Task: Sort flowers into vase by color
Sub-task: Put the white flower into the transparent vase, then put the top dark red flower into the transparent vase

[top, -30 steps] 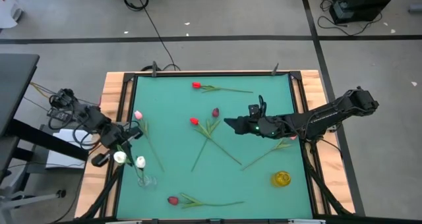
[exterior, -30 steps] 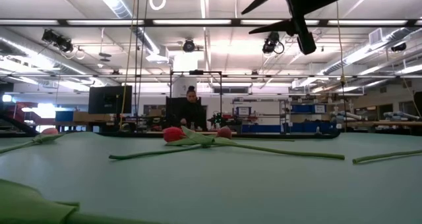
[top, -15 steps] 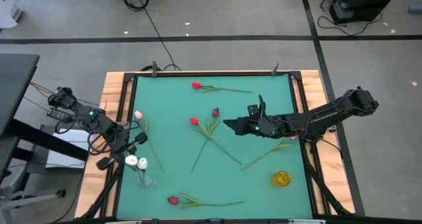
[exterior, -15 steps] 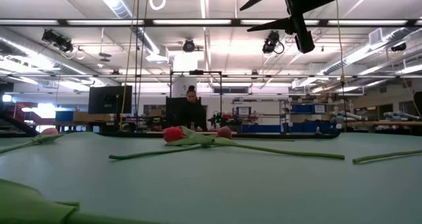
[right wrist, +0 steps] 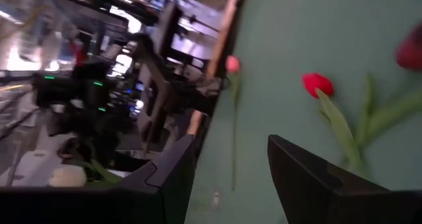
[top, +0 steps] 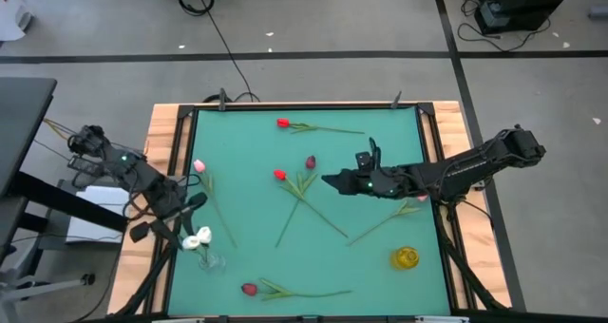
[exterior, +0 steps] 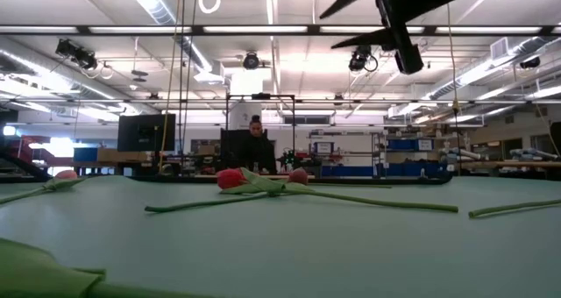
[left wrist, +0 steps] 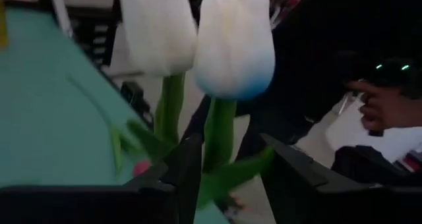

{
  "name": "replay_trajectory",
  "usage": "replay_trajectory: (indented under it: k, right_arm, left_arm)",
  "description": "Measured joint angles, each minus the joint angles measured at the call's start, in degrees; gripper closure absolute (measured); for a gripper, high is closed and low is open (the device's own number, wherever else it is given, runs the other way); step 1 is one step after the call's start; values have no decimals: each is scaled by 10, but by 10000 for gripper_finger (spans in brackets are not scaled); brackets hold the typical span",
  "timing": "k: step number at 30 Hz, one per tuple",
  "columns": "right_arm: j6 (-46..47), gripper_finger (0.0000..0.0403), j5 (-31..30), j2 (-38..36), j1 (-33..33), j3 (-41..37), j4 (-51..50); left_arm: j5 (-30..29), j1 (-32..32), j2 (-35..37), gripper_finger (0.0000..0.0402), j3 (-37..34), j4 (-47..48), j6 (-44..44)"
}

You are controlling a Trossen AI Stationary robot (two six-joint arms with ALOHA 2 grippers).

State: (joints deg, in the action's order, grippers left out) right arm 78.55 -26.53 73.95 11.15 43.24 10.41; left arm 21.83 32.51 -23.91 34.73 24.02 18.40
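Two white tulips (top: 198,237) stand with their stems in a clear vase (top: 210,260) at the table's near left. My left gripper (top: 171,218) is open beside them; one tulip's stem (left wrist: 217,138) rises between its fingers, close to one of them. My right gripper (top: 332,180) hangs open above the table's middle, over nothing. A red tulip (top: 279,175) and a maroon tulip (top: 311,161) lie there with crossed stems. Other flowers lie flat: red (top: 283,123) far, pink (top: 199,166) left, dark red (top: 249,289) near.
A small yellow vase (top: 406,257) stands at the near right. A pink flower head (top: 418,201) peeks out under the right arm, its stem (top: 380,223) running toward the middle. A wooden frame (top: 161,142) borders the green mat. A person (exterior: 254,145) sits far behind the table.
My left gripper has opened and let go of the white tulip it carried. That tulip has moved toward the clear vase and now stands beside the other white one, their heads close together.
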Motion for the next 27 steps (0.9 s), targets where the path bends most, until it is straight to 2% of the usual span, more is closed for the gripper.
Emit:
replay_trajectory:
  k: [3, 6, 12, 14, 22, 27]
  right_arm:
    - [29, 203, 27, 0, -8, 0, -45]
    - [63, 203, 39, 0, -9, 0, -84]
    - [75, 203, 38, 0, -9, 0, -119]
    - [77, 203, 35, 0, -11, 0, -124]
    - [104, 204, 40, 0, -37, 0, -151]
    - [95, 204, 94, 0, -70, 0, -210]
  left_arm:
    - [-26, 0, -6, 249, 46, 83, 0]
    - [-82, 0, -9, 248, 93, 159, 3]
    - [-269, -5, -8, 248, 181, 313, 67]
    - [-313, -9, -8, 249, 197, 364, 109]
    - [-397, -27, -24, 273, 202, 511, 307]
    - [-448, -40, -46, 276, 202, 533, 378]
